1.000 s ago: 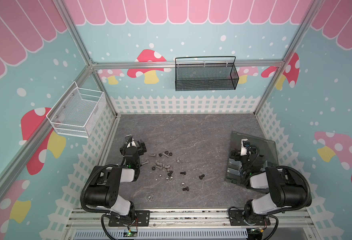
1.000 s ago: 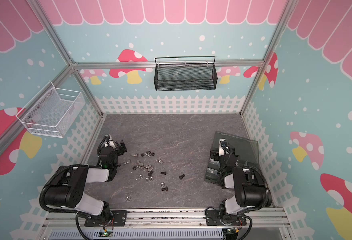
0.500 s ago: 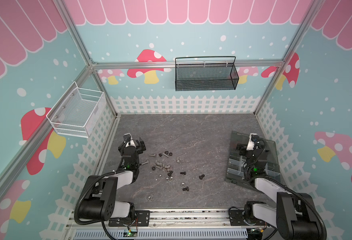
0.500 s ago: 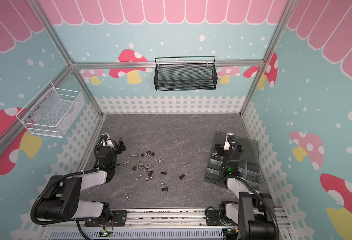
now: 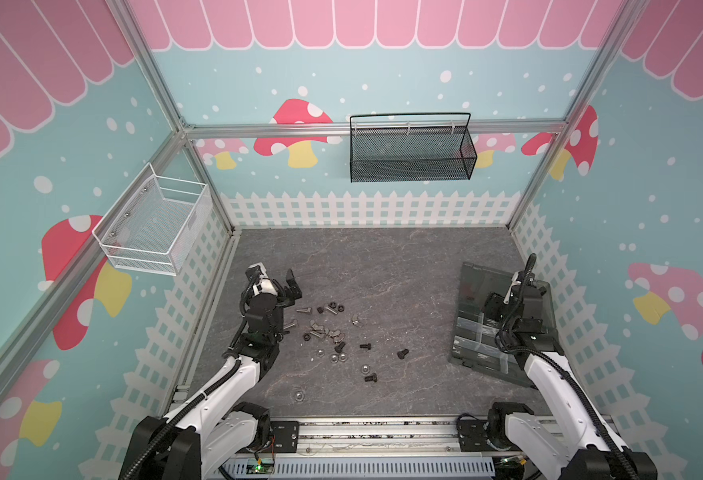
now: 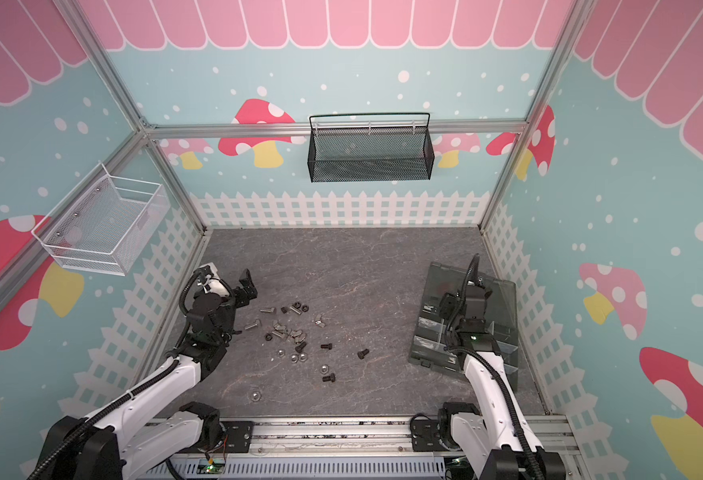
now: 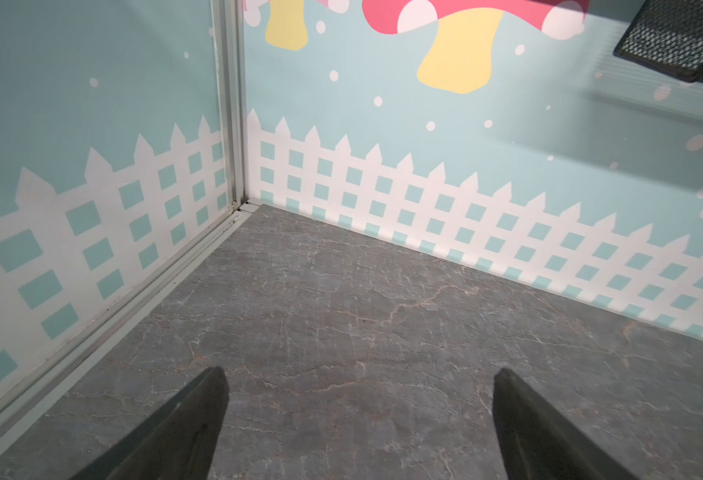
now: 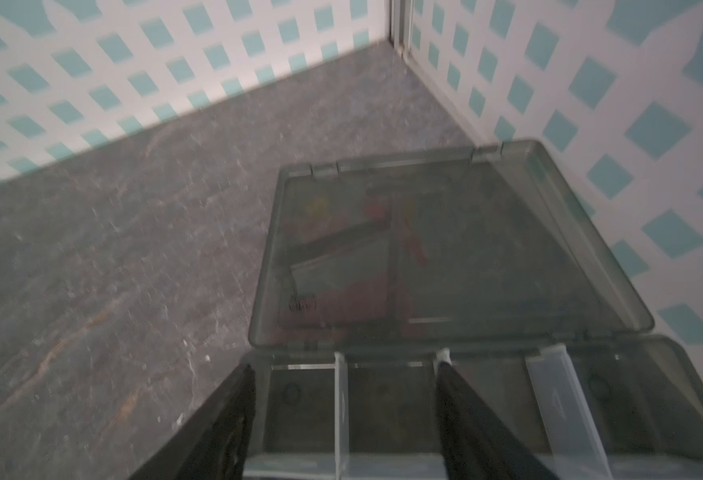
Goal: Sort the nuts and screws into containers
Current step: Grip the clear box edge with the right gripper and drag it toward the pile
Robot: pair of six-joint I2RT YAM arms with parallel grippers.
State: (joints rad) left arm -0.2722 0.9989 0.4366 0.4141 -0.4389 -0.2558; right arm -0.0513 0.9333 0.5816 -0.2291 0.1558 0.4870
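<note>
The nearest screw (image 5: 304, 310), lying left-right, sits just right of the wide-open, empty left gripper (image 5: 274, 281); the right gripper (image 8: 345, 368), half-parted and empty, hovers over the box (image 5: 472, 286).

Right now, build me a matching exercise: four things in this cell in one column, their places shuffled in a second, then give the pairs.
1. black mesh basket
2. white wire basket
3. organizer box
4. screws and nuts

A. open on the table's right side
B. hung on the back wall
C. scattered loose, left of the table's centre
D. mounted on the left wall

Pairs: 1-B, 2-D, 3-A, 4-C.
</note>
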